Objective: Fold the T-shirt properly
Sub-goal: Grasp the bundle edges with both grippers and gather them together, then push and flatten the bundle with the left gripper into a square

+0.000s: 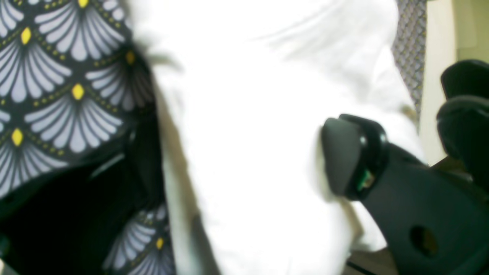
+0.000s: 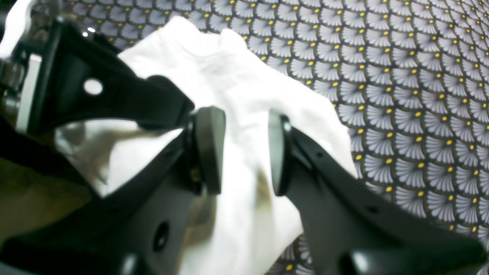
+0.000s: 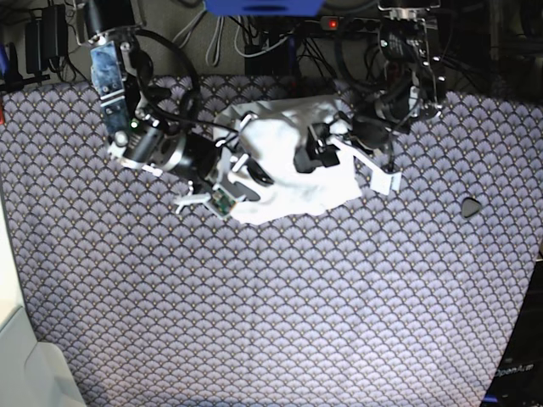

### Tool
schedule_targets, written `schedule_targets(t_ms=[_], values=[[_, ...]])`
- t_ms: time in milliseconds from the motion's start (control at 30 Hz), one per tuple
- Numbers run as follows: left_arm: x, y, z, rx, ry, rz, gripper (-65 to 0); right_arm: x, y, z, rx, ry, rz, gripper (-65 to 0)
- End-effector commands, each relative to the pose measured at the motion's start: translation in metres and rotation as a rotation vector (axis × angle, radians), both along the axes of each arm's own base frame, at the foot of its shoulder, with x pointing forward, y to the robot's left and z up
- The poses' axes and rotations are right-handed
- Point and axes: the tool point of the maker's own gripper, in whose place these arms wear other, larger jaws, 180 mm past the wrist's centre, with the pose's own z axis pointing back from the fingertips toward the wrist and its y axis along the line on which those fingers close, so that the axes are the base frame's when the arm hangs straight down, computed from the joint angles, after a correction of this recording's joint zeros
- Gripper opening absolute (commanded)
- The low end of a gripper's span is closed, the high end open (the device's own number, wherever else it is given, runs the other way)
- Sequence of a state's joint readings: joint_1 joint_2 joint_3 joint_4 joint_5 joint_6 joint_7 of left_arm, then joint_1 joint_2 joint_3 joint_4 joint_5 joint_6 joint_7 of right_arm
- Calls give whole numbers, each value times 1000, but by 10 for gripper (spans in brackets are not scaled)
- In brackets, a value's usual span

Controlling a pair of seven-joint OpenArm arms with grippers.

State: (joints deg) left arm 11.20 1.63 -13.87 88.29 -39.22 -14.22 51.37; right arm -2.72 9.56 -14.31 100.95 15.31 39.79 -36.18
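Note:
The white T-shirt lies bunched and wrinkled at the back middle of the patterned cloth. My right gripper is at its left edge. In the right wrist view that gripper hangs just over the T-shirt, open, both pad faces bare and white cloth showing in the gap. My left gripper sits on the shirt's right half. In the blurred left wrist view it stands open wide; the T-shirt fills the space between its fingers, and cloth partly covers the far finger.
A purple-grey scallop-patterned cloth covers the whole table. A small dark object lies at the right. Cables and a power strip run along the back edge. A white surface borders the lower left corner.

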Motion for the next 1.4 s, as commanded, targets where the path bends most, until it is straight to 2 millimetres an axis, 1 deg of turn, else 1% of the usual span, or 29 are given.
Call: schedule_targets(t_ms=[0,67,133,200,333,367,400,433,467,533,567,600,700,833,900,967,1000,1067,1100,1233,1300,1367], values=[[-2,-1,-7,19,38,-17,-79,6,1,14,32,-41,5,-460],[-1,-3,-10,11,50,-20,-90,6,1,14,30,-41,5,-460],[0,-4,-13,8,58,-22,-150,6,0,13,29,-41,5,-460],[3,-9,-15,-5,63,-23,-280,7,-2,13,22,-43,3,-460],[10,-15,-21,-25,88,-28,-635,12,-14,14,17,-48,-30,-460],[12,-16,-23,-26,94,-31,-650,15,-19,14,14,-51,-45,-460],[15,-16,-23,-25,94,-33,-645,18,-25,15,12,-54,-65,-460],[18,-17,-22,-22,92,-36,-622,21,-32,16,12,-59,-88,-460],[22,-16,-21,-19,85,-35,-625,24,-39,18,10,-63,-111,-460],[26,-20,-16,-14,71,-55,-650,28,-51,19,5,-68,-143,-460],[31,-21,-12,-6,56,-69,-646,30,-57,19,1,-71,-158,-460],[36,-18,-9,8,42,-80,-645,32,-61,20,0,-74,-172,-460],[51,-25,3,53,12,-163,-645,37,-79,21,-7,-79,-224,-460],[72,-25,16,198,-17,-291,-645,40,-108,21,-18,-79,-308,-460],[84,-21,23,305,-33,-355,-645,43,-123,23,-22,-87,-348,-460],[96,-24,32,423,-64,-436,-645,46,-140,26,-27,-97,-397,-460],[102,-26,36,491,-82,-475,-645,46,-146,28,-29,-101,-415,-460],[114,-37,46,624,-142,-567,-645,48,-158,30,-32,-108,-448,-460],[116,-43,48,670,-163,-604,-645,48,-162,31,-33,-110,-459,-460],[129,-60,42,844,-208,-734,-645,46,-181,31,-41,-110,-513,-460],[133,-73,35,887,-253,-798,-645,43,-192,30,-47,-107,-542,-460],[132,-82,23,922,-294,-866,-645,42,-200,30,-50,-107,-565,-460]])
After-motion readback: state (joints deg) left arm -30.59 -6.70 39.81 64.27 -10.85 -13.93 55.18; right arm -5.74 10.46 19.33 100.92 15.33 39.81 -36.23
